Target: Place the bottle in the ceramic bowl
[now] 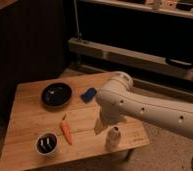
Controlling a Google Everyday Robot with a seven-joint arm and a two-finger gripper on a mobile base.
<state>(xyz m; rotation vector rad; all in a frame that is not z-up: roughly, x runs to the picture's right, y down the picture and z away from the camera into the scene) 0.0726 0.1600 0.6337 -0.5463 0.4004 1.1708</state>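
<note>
wooden table (27, 116), dark shelving (135, 30) behind, dim light
</note>
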